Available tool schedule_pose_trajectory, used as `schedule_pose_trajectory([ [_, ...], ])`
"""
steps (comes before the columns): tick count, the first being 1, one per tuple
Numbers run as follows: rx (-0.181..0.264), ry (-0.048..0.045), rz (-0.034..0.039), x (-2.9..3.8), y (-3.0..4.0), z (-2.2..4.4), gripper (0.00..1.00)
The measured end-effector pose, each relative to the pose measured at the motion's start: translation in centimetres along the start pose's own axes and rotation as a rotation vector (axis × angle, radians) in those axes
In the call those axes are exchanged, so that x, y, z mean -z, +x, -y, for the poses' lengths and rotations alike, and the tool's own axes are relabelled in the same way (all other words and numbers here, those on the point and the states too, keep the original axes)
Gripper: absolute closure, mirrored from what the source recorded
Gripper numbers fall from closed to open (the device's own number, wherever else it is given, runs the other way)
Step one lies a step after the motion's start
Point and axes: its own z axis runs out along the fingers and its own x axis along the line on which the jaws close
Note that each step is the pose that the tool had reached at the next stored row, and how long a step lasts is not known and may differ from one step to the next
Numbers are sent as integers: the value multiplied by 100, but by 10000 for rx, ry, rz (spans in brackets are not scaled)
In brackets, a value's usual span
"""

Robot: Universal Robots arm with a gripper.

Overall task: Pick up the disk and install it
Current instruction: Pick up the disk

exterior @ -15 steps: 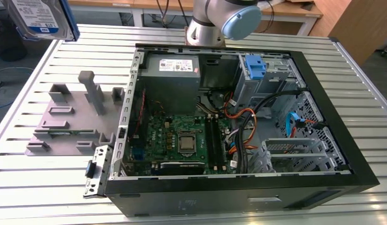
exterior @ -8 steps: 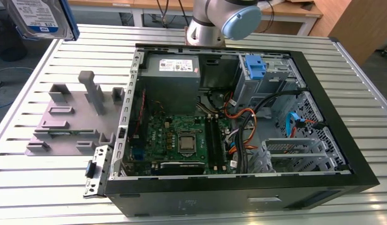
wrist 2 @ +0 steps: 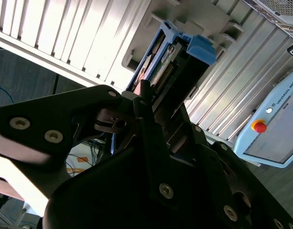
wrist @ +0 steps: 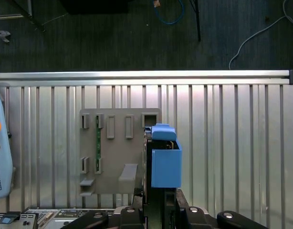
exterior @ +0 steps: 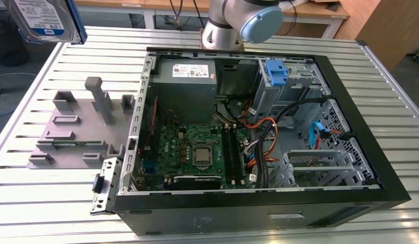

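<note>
1. We see the disk [exterior: 41, 19] high at the exterior view's left, off the table [exterior: 33, 213], its labelled face turned toward that camera.
2. In the first wrist view the gripper [wrist: 157, 198] has its fingers closed narrowly on the disk's two flat faces. We judge the grip to be firm, since nothing else supports the disk.
3. The disk's long axis runs straight out from the fingers and points down at the table. Its blue frame [wrist: 165, 164] is at the far end.
4. Directly below it lies the grey tray [exterior: 67, 137], clear of the disk.
5. The open computer case [exterior: 372, 168] sits toward the exterior view's right. Its drive bay [exterior: 290, 81] is at the far corner, well apart from the held disk.
</note>
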Motion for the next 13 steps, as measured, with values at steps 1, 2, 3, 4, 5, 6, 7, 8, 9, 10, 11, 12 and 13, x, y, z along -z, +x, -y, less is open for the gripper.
schedule_pose_trajectory([
  [1,0,0,0,0,0,4,65],
  [2,0,1,1,0,0,8,65],
  [3,1,1,1,-1,0,13,65],
  [4,0,1,0,0,0,17,65],
  [5,0,1,1,-1,0,21,65],
  [6,0,1,0,0,-1,25,65],
  [7,0,0,0,0,-1,28,65],
  [8,0,1,0,-1,-1,31,65],
  [9,0,1,0,0,-1,34,65],
  [10,0,0,0,0,-1,38,65],
  [11,0,1,1,0,-1,42,65],
  [12,0,1,0,-1,-1,45,65],
  [13,0,1,0,0,-1,49,65],
])
